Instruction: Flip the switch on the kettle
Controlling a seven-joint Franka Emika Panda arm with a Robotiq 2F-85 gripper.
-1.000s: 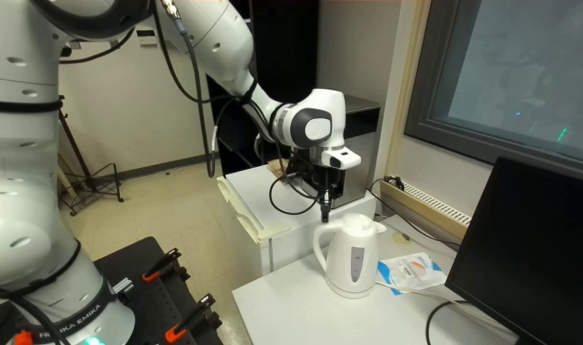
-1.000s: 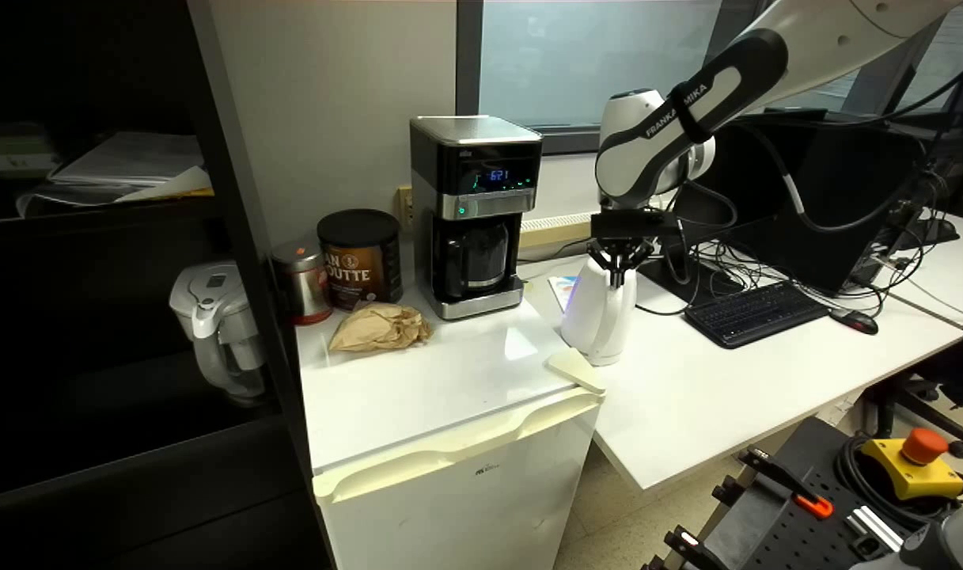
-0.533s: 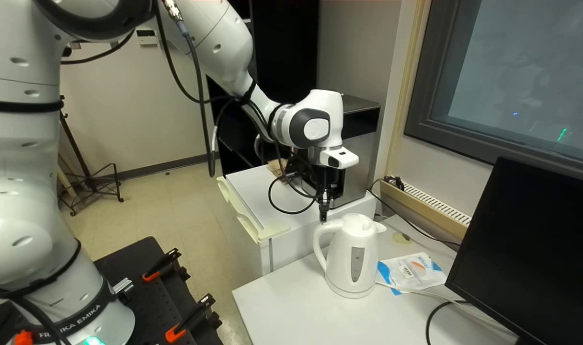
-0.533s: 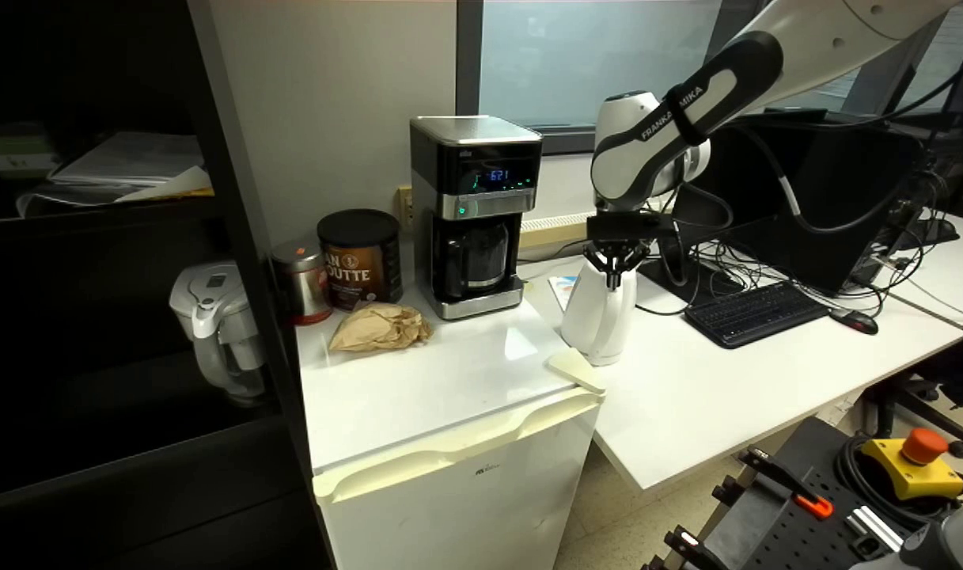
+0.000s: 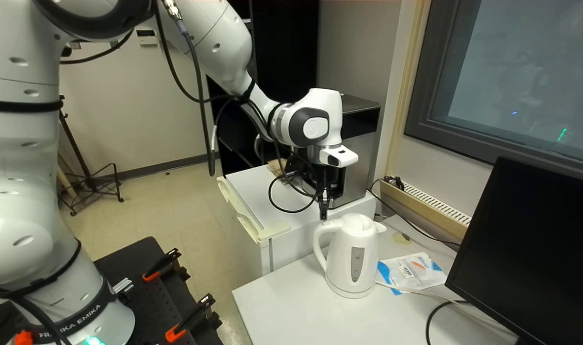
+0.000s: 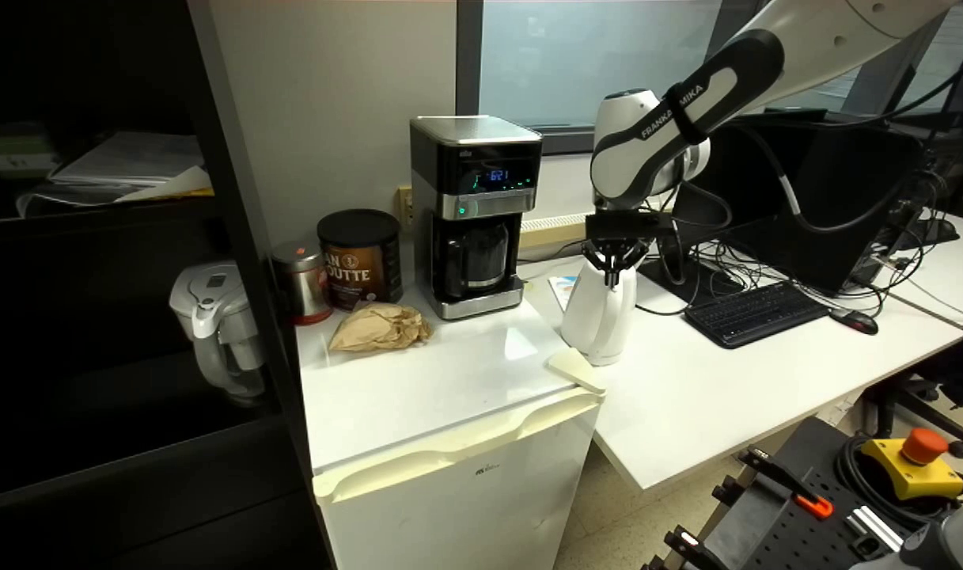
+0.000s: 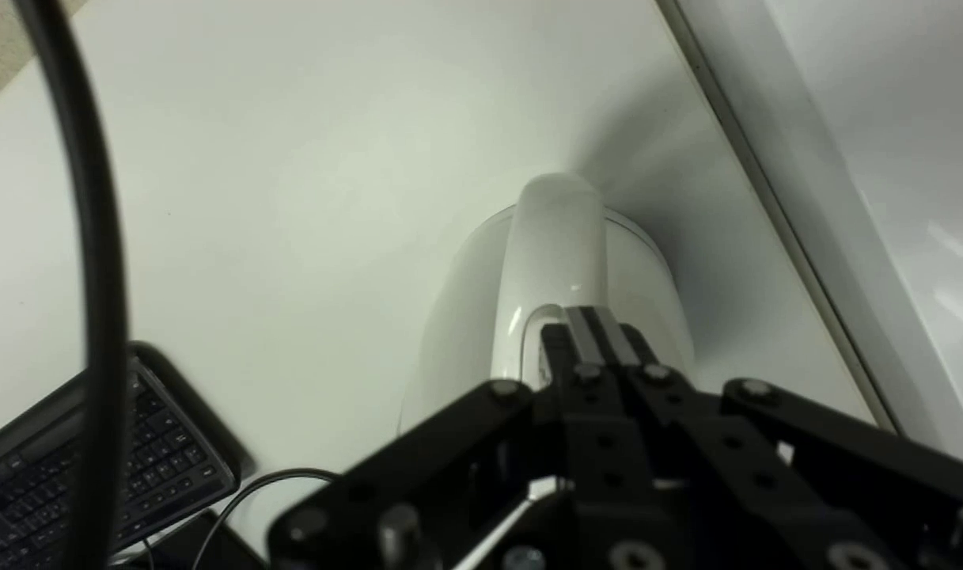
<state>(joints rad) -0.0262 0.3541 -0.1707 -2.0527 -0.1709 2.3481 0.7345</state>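
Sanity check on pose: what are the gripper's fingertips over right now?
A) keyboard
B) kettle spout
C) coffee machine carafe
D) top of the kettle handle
D: in the wrist view the gripper reaches over the upper part of the handle, and an exterior view shows it on the side of the kettle away from the spout.
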